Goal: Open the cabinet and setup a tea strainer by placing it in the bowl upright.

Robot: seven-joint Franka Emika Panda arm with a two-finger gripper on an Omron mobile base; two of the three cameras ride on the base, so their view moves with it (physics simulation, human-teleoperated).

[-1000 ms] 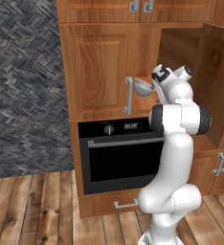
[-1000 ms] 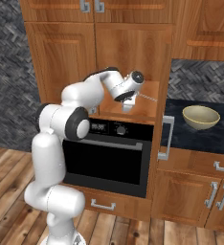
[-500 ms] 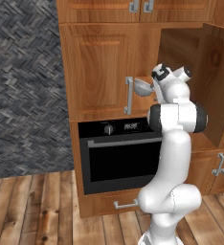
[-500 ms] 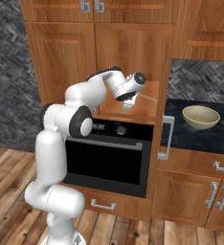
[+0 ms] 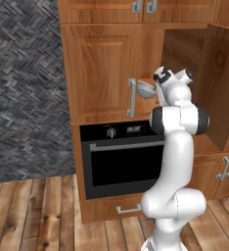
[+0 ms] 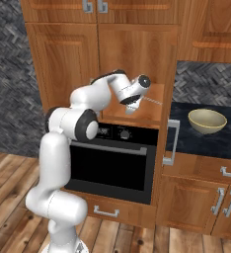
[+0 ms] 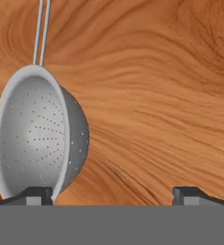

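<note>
Hand view, nearest first: the two dark fingertips (image 7: 37, 194) rise at the bottom edge, one at lower left and one at lower right, set wide apart with nothing between them. Just above the left tip sits the tea strainer (image 7: 35, 136), a perforated silvery half-sphere standing on edge at the left of the frame, its hollow side facing left and toward the camera; its lower rim is cut off behind the left tip, so whether they touch is hard to make out. A thin wire handle runs from its rim out of the top edge. Behind it, wood grain fills the rest of the frame.

Left base view puts the gripper (image 5: 161, 88) at centre, largely hidden by the arm's own wrist, reaching into the cabinet (image 5: 102, 73). The cabinet's right door (image 5: 224, 93) is swung open at the right edge; the left door is shut. The strainer (image 5: 146, 89) shows as a small grey shape just left of the hand, partly covered by it.

Right base view shows the bowl (image 6: 207, 121) at right of centre, resting on the dark counter (image 6: 186, 141), well apart from the hand. Below the cabinet sits a black oven (image 6: 112, 163).
</note>
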